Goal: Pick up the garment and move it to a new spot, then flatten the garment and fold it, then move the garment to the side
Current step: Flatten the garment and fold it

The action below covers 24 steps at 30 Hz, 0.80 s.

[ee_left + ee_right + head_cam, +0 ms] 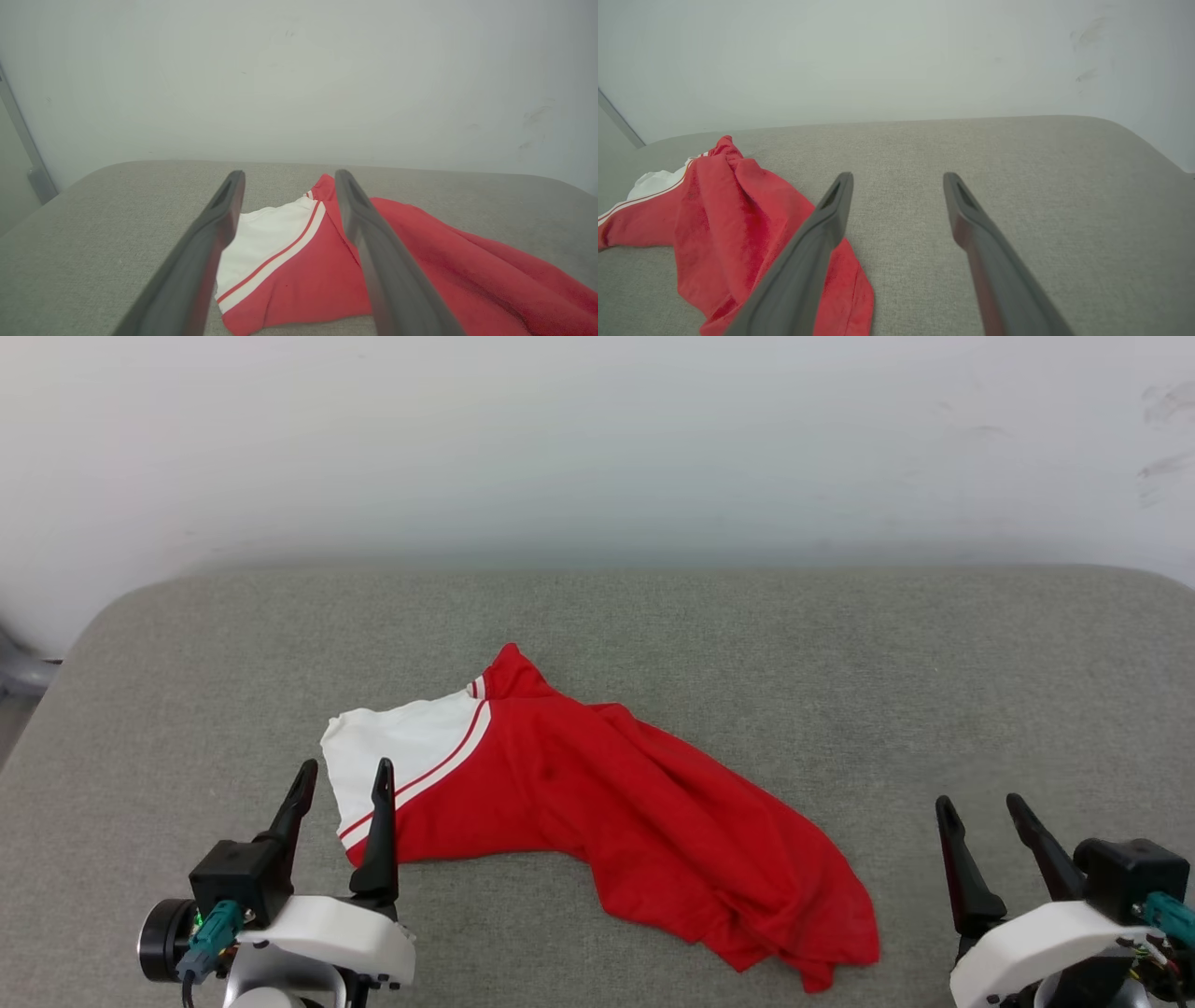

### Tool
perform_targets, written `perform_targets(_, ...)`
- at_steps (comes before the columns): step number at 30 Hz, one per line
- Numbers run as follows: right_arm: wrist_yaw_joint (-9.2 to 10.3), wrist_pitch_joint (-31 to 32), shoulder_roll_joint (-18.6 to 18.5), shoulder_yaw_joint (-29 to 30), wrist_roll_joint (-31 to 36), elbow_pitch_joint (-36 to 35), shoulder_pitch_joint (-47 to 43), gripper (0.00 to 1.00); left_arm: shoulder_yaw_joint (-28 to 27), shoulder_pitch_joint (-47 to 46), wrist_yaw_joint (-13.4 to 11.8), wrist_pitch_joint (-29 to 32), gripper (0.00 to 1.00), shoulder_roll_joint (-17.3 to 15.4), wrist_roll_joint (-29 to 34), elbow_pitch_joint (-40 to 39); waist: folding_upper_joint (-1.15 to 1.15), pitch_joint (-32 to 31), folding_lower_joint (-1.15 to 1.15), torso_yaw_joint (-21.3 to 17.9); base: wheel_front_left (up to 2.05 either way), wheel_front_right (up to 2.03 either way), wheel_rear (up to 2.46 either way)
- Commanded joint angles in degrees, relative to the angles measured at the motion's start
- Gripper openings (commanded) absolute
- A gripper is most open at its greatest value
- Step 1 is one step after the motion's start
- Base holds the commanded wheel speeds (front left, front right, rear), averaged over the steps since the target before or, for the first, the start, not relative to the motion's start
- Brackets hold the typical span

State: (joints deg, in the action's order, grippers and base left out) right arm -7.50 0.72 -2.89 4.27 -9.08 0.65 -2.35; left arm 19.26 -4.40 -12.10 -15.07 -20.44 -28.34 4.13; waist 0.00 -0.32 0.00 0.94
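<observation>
The garment (597, 803), a red jersey shirt with a white striped sleeve at its left end, lies crumpled across the middle of the grey padded table (840, 663). My left gripper (343, 777) stands open at the lower left, its fingertips just in front of the white sleeve, holding nothing. In the left wrist view the white sleeve and red body of the garment (289, 261) show between the open fingers of that gripper (285, 179). My right gripper (980, 807) is open at the lower right, clear of the cloth. The right wrist view has the garment (724, 219) to the left of the open right gripper (896, 179).
A pale wall (597, 448) runs behind the table's far edge. Bare grey surface (934, 691) spreads to the right of the shirt and behind it. A grey metal part (19, 672) shows beyond the table's left corner.
</observation>
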Motion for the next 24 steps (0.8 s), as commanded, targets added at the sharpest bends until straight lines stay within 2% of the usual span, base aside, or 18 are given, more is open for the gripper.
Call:
perform_targets(1, 0.02, 0.6, 0.0, 0.1, -0.9, 0.6, 1.3, 1.0, 0.0, -0.8, 0.1, -0.1, 1.0, -0.1, 0.3, -0.2, 0.0, 0.6, 0.0, 0.5, 0.0, 0.0, 0.0)
perform_targets(6, 0.02, 8.1, 0.0, 0.3, -2.1, 6.1, 6.8, 1.0, -0.3, -2.7, 0.8, -0.1, 1.0, 0.4, 0.5, -1.6, 0.0, 4.3, 0.0, 2.6, 0.0, 0.0, 0.0)
perform_targets(11, 0.02, 19.1, 0.0, -1.3, -0.9, 10.4, 15.4, 1.0, -1.3, -4.6, 1.8, -0.1, 1.0, 0.8, 1.2, -3.0, 0.0, 8.0, 0.0, 5.1, 0.0, 0.0, 0.0)
perform_targets(18, 0.03, 35.6, -2.3, -8.8, -3.4, 16.0, 27.4, 1.0, -2.1, -7.1, 4.1, -0.1, 1.0, 2.9, 2.6, -3.2, 0.0, 11.7, 0.0, 8.7, 0.0, 0.0, 0.0)
perform_targets(24, 0.03, 42.3, -5.7, -16.1, -5.7, 20.8, 35.0, 1.0, -2.9, -9.2, 6.7, -0.1, 1.0, 5.3, 3.8, -2.3, 0.0, 14.5, 0.0, 11.5, 0.0, 0.0, 0.0)
